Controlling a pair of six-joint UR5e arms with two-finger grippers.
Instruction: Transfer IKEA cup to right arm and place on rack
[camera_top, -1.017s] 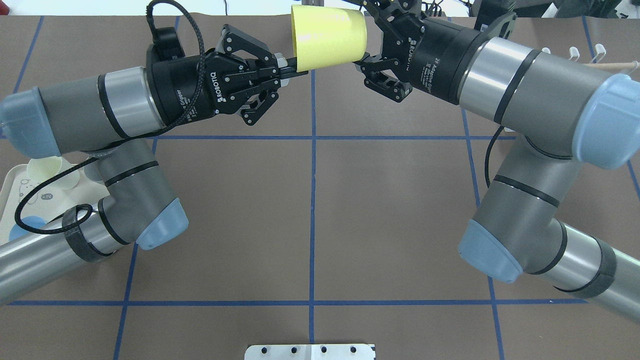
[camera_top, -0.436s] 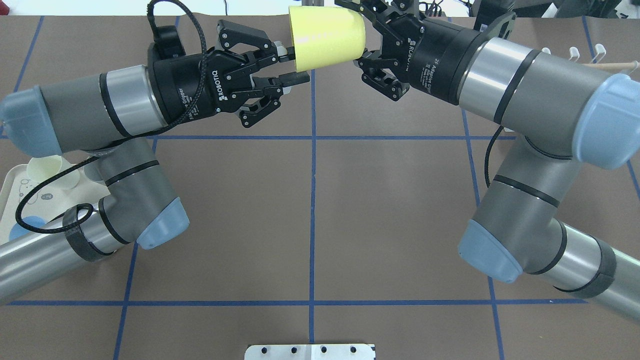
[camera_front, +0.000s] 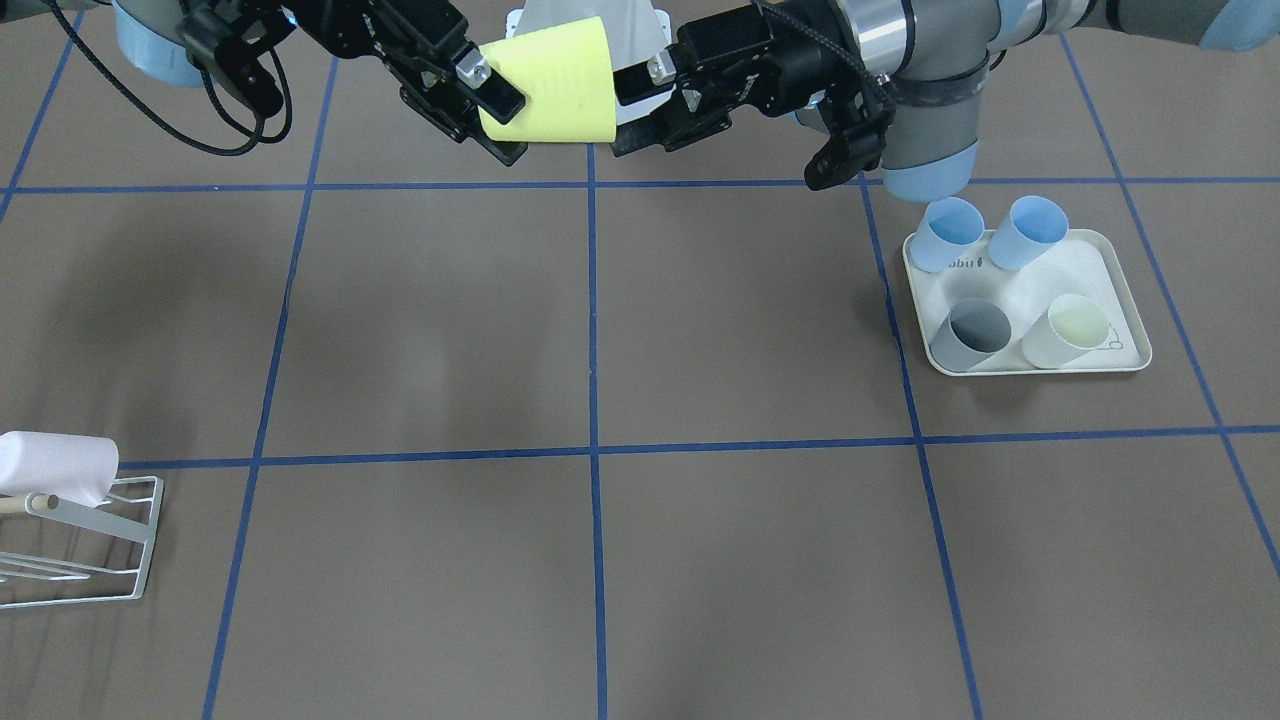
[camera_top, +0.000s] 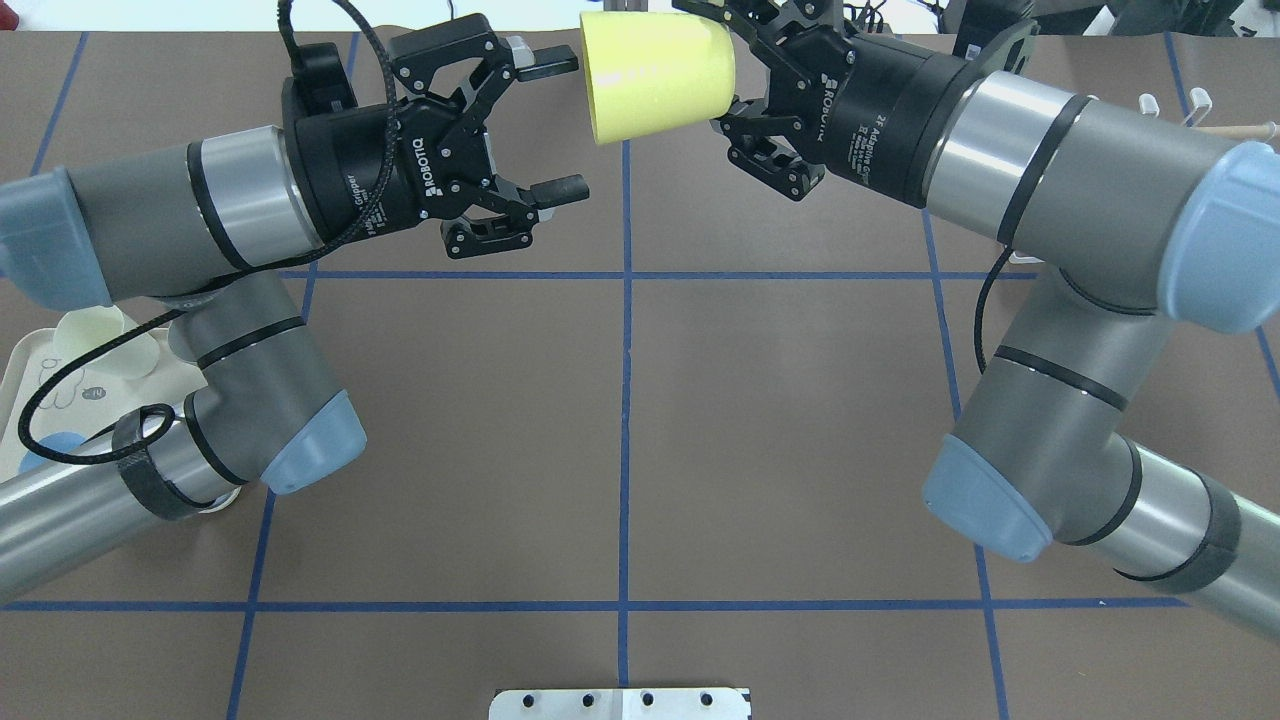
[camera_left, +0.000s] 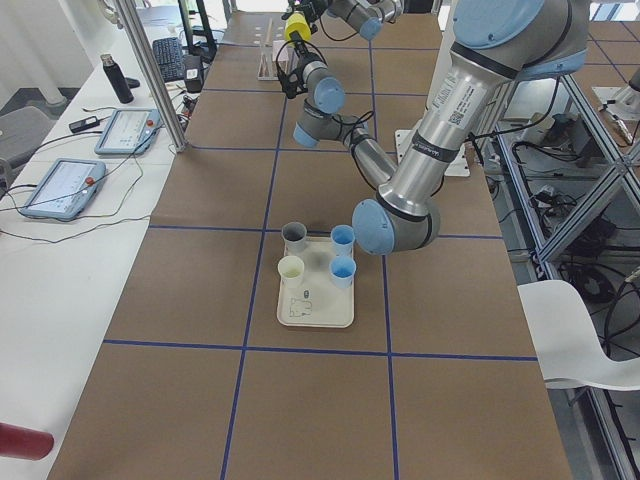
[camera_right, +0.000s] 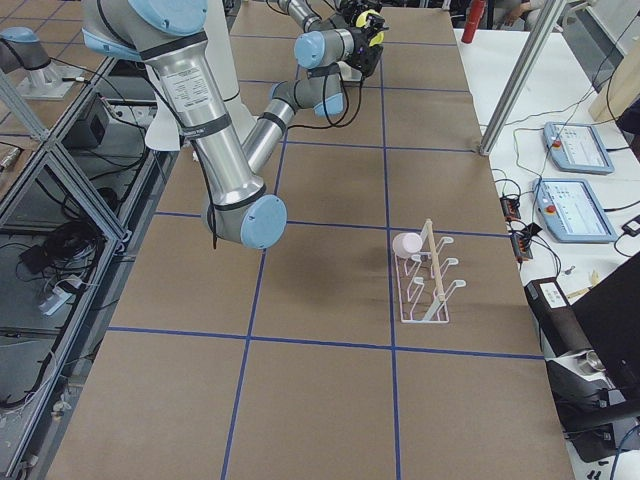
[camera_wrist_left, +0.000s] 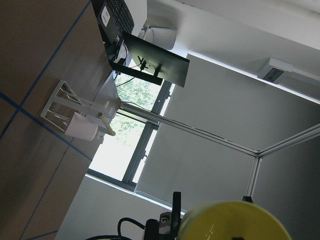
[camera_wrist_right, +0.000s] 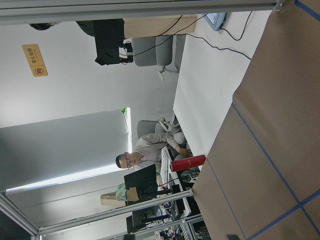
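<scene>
The yellow IKEA cup (camera_top: 655, 75) lies sideways in the air over the far middle of the table, its mouth towards my left arm. My right gripper (camera_top: 728, 68) is shut on its base end. My left gripper (camera_top: 566, 126) is open and stands just clear of the cup's rim. In the front view the cup (camera_front: 552, 82) sits between the right gripper (camera_front: 492, 100) and the left gripper (camera_front: 636, 108). The white wire rack (camera_front: 85, 560) stands at the table's right end and shows in the right side view (camera_right: 425, 285) too.
A pale cup (camera_front: 55, 468) hangs on the rack. A cream tray (camera_front: 1128, 352) on my left side holds two blue cups (camera_front: 950, 232), a grey one (camera_front: 970, 335) and a cream one (camera_front: 1070, 330). A metal plate (camera_top: 620, 704) lies at the near edge.
My left gripper has opened, let go of the cup's rim and drawn back to the left. The cup stays in my right gripper, barely moved.
</scene>
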